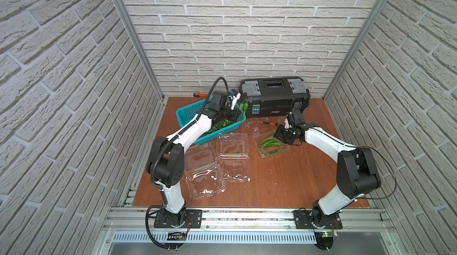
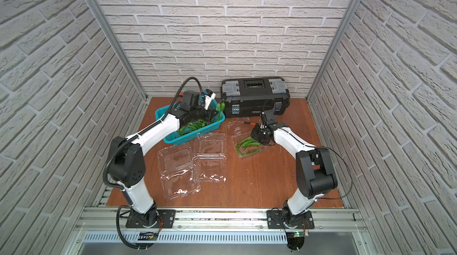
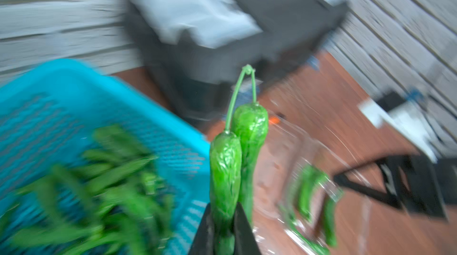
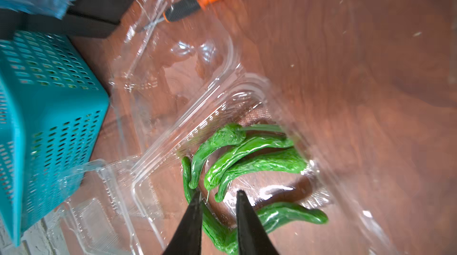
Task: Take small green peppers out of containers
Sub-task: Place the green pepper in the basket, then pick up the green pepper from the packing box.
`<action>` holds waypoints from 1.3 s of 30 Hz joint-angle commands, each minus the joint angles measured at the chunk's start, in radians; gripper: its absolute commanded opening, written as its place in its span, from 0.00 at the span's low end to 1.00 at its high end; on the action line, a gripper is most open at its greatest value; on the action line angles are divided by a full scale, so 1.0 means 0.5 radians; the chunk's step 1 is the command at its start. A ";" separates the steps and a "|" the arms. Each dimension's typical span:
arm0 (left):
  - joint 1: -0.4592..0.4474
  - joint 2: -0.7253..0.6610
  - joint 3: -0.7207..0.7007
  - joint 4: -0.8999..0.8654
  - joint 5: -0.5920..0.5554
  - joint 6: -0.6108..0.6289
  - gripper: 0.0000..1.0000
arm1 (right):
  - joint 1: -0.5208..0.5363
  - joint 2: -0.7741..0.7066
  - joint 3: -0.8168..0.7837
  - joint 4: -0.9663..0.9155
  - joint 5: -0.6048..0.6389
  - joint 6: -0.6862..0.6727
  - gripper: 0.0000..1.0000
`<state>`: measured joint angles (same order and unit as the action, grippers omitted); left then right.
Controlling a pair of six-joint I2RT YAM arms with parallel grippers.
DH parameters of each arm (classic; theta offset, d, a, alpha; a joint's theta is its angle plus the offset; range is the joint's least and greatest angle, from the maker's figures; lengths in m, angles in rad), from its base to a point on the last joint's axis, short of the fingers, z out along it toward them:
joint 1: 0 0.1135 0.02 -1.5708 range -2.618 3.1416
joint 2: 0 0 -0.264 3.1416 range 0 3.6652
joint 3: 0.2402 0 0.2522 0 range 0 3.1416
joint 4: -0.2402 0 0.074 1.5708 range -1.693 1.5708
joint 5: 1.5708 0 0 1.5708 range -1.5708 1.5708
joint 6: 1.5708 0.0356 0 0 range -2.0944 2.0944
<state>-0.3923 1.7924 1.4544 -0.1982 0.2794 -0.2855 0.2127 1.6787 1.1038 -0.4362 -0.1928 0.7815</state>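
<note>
Hanging over the far corner of the teal basket (image 1: 181, 117), L gripper (image 3: 223, 214) has fingers clamped on two peppers (image 3: 226, 167) joined at the stems. Basket holds a pepper heap (image 1: 218, 126). R gripper (image 4: 218, 196) fingers are apart, tips above the third clamshell (image 4: 134, 184), w/ several peppers (image 4: 247, 152) inside. Two more clamshells (image 1: 232, 157) (image 1: 204, 174) lie open on the table (image 1: 284, 179) beside the basket.

Basket (image 1: 190, 113) left of toolbox (image 1: 274, 94) at back; peppers (image 1: 268, 143) in rightmost clamshell (image 1: 256, 127) before toolbox.

Bright even light, glare on containers (image 1: 232, 157), blurred left-wrist view
</note>
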 commanded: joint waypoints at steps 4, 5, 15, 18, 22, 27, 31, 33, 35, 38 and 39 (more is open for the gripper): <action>0.112 -0.044 -0.272 0.147 -0.374 -0.457 0.65 | 0.097 0.131 0.040 -0.082 0.140 0.171 0.30; 0.113 -0.054 -0.305 0.165 -0.405 -0.494 0.69 | 0.107 0.142 0.048 -0.087 0.158 0.183 0.31; 0.108 -0.090 -0.448 0.254 -0.446 -0.620 0.75 | 0.127 0.309 0.166 -0.167 0.241 0.263 0.33; 0.108 -0.107 -0.451 0.251 -0.458 -0.615 0.75 | 0.130 0.362 0.208 -0.230 0.252 0.256 0.33; 0.110 -0.115 -0.455 0.241 -0.485 -0.610 0.75 | 0.139 0.403 0.232 -0.332 0.326 0.243 0.33; 0.110 -0.109 -0.459 0.243 -0.488 -0.609 0.75 | 0.142 0.434 0.225 -0.385 0.361 0.225 0.29; 0.110 -0.098 -0.445 0.245 -0.488 -0.607 0.75 | 0.149 0.448 0.228 -0.375 0.333 0.201 0.19; 0.110 -0.091 -0.429 0.238 -0.483 -0.604 0.75 | 0.150 0.435 0.216 -0.358 0.305 0.202 0.14; 0.110 -0.084 -0.418 0.235 -0.476 -0.605 0.75 | 0.154 0.404 0.206 -0.339 0.280 0.198 0.08; 0.111 -0.081 -0.416 0.237 -0.480 -0.610 0.75 | 0.165 0.287 0.192 -0.325 0.288 0.187 0.04; 0.112 -0.081 -0.417 0.234 -0.487 -0.610 0.75 | 0.172 0.233 0.196 -0.340 0.315 0.178 0.04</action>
<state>-0.3351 1.7645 1.2385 -0.1188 0.0471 -0.5812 0.2832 1.8763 1.2106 -0.5896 -0.0490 0.8825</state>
